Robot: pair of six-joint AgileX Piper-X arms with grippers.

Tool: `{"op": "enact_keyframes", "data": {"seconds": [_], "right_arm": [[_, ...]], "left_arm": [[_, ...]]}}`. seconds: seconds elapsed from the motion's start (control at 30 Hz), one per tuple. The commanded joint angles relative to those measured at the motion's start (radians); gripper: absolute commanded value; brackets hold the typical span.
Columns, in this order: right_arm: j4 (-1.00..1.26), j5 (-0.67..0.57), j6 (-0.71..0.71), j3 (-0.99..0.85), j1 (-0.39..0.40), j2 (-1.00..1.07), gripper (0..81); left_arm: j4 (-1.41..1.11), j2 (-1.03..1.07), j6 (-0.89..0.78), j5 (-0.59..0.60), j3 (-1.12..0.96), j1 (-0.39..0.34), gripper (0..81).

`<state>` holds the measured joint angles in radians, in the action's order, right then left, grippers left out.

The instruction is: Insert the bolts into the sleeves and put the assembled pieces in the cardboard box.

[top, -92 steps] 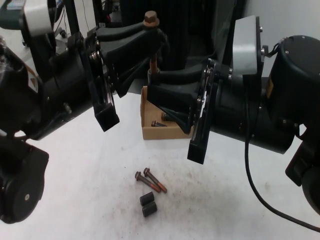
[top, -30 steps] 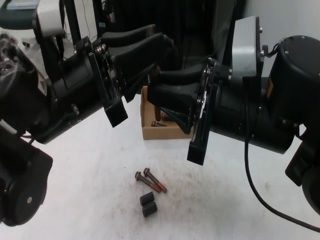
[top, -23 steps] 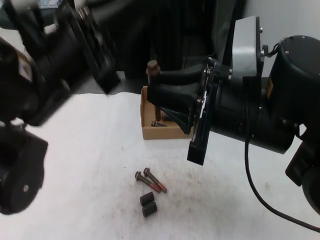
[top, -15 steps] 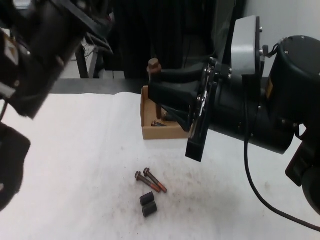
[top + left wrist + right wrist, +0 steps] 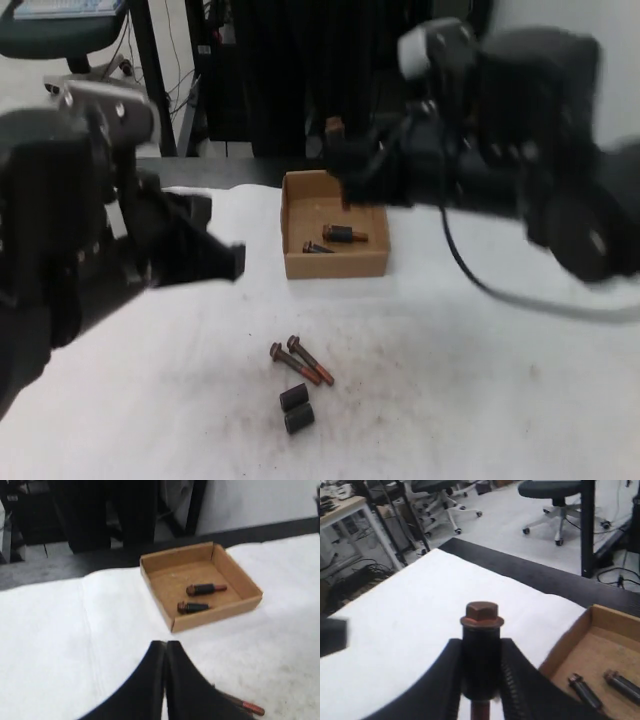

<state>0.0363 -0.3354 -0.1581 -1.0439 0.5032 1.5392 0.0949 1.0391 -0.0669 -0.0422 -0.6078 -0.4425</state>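
My right gripper (image 5: 481, 647) is shut on an assembled piece (image 5: 481, 655), a dark sleeve with a rusty bolt head on top. In the high view the right gripper (image 5: 345, 165) holds this assembled piece (image 5: 335, 128) above the far edge of the cardboard box (image 5: 335, 265). Two assembled pieces (image 5: 206, 588) (image 5: 194, 607) lie inside the box (image 5: 215, 617). Two loose bolts (image 5: 300, 361) and two loose sleeves (image 5: 296, 410) lie on the white cloth nearer the front. My left gripper (image 5: 166, 647) is shut with nothing in it, low over the cloth left of the box.
The white cloth (image 5: 480, 380) covers the bench, with a dark strip along its far edge. One loose bolt (image 5: 245, 708) lies close by my left gripper. Office chairs and desks stand on the floor beyond the bench.
The left gripper let go of the bolt, drew away from the right gripper and swung down to the left. The right arm moved back over the box with the assembled piece.
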Motion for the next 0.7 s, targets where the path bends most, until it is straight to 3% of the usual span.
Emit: {"op": "enact_keyframes", "data": {"seconds": [0.0, 0.2, 0.37, 0.67], "right_arm": [[-0.119, 0.062, 0.025, -0.173, -0.020, 0.121, 0.8], [-0.507, 0.150, 0.109, -0.589, -0.029, 0.435, 0.8], [-0.703, 0.173, 0.115, -0.822, -0.038, 0.636, 0.8], [-0.728, 0.232, 0.115, -0.933, -0.061, 0.739, 0.8]], "left_arm": [[0.144, -0.013, -0.008, -0.003, -0.006, 0.002, 0.0], [0.201, -0.013, -0.008, 0.031, -0.006, 0.002, 0.0], [0.208, -0.013, -0.008, 0.085, -0.006, 0.002, 0.0], [0.216, -0.013, -0.008, 0.088, -0.006, 0.002, 0.0]]}}
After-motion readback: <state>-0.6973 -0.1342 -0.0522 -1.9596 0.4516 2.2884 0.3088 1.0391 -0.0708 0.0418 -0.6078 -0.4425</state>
